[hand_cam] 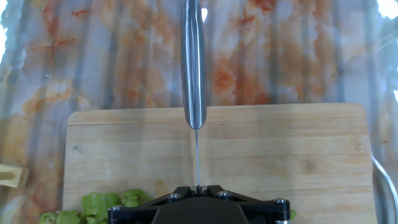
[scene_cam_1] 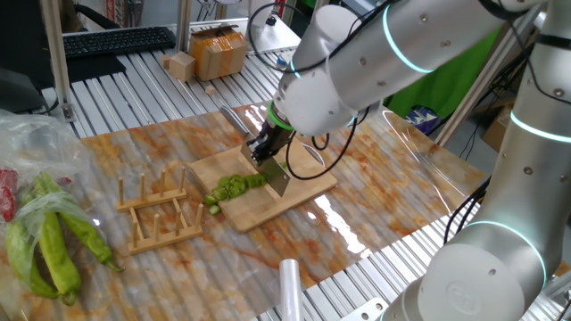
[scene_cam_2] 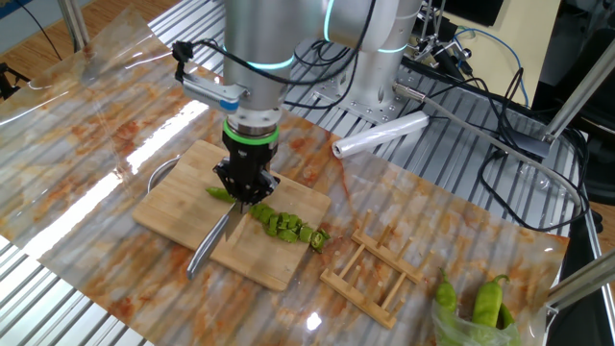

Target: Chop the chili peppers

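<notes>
Black, the two-finger gripper [hand_cam: 198, 190] fills the hand view's lower edge, clamped tight on the thin spine of a steel knife [hand_cam: 194, 68] whose handle points away across the pale bamboo cutting board [hand_cam: 298, 155]. Bright-green chopped chili pieces [scene_cam_2: 283, 226] lie in a row on the board just beside the blade, above the marbled orange desk [scene_cam_2: 96, 135].
</notes>
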Robot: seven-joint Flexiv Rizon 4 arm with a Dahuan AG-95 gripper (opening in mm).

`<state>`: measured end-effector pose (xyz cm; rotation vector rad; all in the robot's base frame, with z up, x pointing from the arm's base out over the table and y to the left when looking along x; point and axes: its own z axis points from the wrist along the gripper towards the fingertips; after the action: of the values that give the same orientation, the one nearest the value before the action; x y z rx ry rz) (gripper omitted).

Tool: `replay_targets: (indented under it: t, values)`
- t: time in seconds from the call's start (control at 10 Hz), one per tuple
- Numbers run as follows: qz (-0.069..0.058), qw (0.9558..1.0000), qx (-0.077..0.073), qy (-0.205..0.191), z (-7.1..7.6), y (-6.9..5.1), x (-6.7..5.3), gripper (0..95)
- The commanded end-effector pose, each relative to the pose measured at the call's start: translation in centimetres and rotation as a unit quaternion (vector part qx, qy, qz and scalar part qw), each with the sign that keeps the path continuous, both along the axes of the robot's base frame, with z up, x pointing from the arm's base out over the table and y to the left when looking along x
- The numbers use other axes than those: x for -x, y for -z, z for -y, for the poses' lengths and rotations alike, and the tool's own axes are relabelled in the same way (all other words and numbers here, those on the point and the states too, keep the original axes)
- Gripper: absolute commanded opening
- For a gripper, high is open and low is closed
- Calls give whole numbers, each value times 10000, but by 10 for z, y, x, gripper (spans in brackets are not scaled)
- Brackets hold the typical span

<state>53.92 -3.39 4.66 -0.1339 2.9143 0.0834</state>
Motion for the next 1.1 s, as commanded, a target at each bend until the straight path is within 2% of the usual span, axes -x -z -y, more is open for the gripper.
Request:
replay_targets:
  t: [0.1,0.6,0.7,0.8,0.9,1.0,1.1]
  values:
    - [28,10000,79,22,2,2,-2,0]
    - [-9,10000,77,24,2,2,0,0]
    - [-51,10000,76,16,2,2,1,0]
    - [-26,10000,75,17,2,4,1,0]
    - [39,9999,94,31,1,12,0,0]
    - [36,10000,81,36,1,17,-2,0]
    - [-32,10000,62,42,1,17,-2,0]
